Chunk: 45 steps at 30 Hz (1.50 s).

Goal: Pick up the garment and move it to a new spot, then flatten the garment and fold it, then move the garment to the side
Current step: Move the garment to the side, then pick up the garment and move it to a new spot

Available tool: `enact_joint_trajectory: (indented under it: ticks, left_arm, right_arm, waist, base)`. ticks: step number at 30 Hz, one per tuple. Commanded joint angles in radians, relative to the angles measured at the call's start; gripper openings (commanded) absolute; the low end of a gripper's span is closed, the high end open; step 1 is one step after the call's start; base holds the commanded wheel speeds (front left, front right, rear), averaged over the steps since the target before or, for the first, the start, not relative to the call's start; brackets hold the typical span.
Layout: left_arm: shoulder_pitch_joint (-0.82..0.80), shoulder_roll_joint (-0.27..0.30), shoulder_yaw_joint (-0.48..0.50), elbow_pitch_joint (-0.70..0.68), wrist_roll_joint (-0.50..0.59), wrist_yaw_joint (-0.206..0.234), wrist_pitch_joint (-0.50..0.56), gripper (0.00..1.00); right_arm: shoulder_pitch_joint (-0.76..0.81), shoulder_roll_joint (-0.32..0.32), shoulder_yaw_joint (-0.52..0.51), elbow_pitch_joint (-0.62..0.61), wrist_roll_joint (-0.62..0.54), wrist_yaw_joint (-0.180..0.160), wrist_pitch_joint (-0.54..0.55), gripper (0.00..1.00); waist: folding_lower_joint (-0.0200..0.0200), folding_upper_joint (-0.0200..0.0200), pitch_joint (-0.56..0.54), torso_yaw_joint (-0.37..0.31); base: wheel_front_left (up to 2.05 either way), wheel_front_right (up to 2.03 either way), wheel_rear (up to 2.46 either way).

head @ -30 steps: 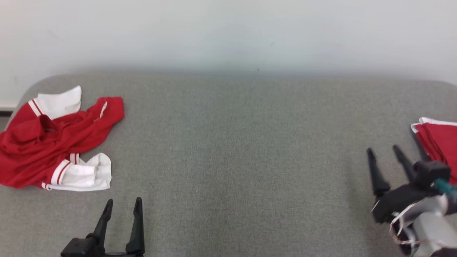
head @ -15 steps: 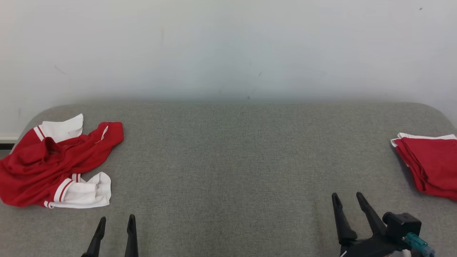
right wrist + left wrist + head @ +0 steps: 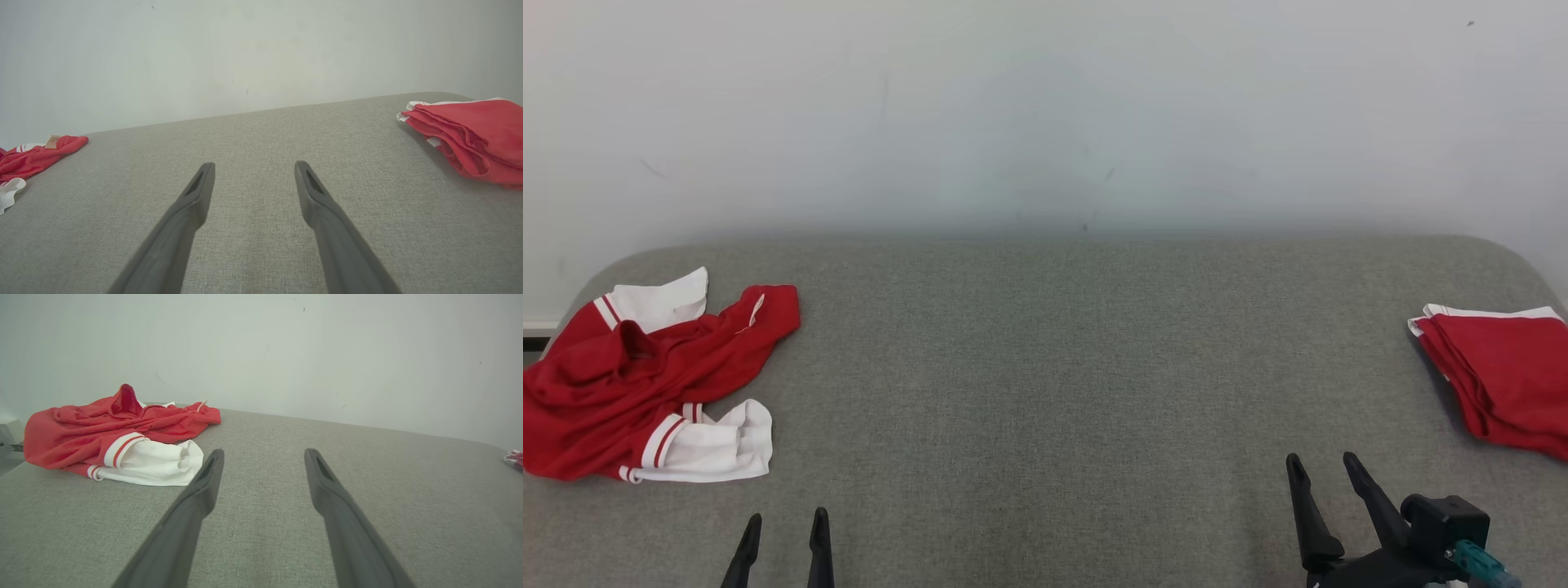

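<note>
Left hand (image 3: 787, 514) wide open, empty, crumpled red garment (image 3: 613, 384) ahead, leftward, apart

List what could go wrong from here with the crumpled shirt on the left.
The crumpled shirt is bunched in layers, so the open left fingers may pinch several folds and lift a tangle.
It lies near the table's left edge; a drag could slide it off.
The folded shirt sits far right; spreading near it might disturb it.
</note>
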Motion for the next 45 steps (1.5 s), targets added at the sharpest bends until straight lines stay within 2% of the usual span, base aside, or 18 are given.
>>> enact_joint_trajectory:
  ticks: [1, 14, 23, 38, 45]
  left_arm:
    - [0.001, -0.002, 0.004, 0.003, 0.009, -0.002, -0.004, 1.0]
    - [-0.009, -0.008, 0.011, 0.014, 0.015, -0.012, -0.004, 1.0]
    - [0.0, 0.001, 0.021, 0.011, 0.031, -0.015, -0.004, 1.0]
    - [0.04, 0.018, 0.022, 0.0, 0.04, -0.01, -0.004, 1.0]
    - [0.068, 0.01, 0.06, -0.045, 0.018, 0.012, -0.004, 1.0]
  right_arm:
    - [0.011, 0.004, -0.004, -0.009, -0.006, -0.002, 0.001, 1.0]
    - [0.041, 0.032, -0.003, -0.019, -0.019, -0.002, 0.012, 1.0]
    - [0.038, 0.039, 0.003, -0.008, -0.022, -0.002, 0.008, 1.0]
    - [0.03, 0.047, 0.045, 0.008, -0.005, -0.002, 0.0, 1.0]
    - [-0.022, 0.042, 0.106, 0.021, -0.005, -0.002, 0.012, 1.0]
  waist:
    - [0.0001, 0.0, 0.0, 0.002]
    - [0.0001, 0.0, 0.004, 0.05]
    - [0.0001, 0.0, 0.001, 0.177]
    - [0.0001, 0.0, -0.009, 0.467]
    - [0.0001, 0.0, 0.023, 0.506]
  base:
    - [0.0, 0.0, 0.0]
    - [0.0, 0.0, 0.0]
    - [0.0, 0.0, 0.0]
    - [0.0, 0.0, 0.0]
    - [0.0, 0.0, 0.0]
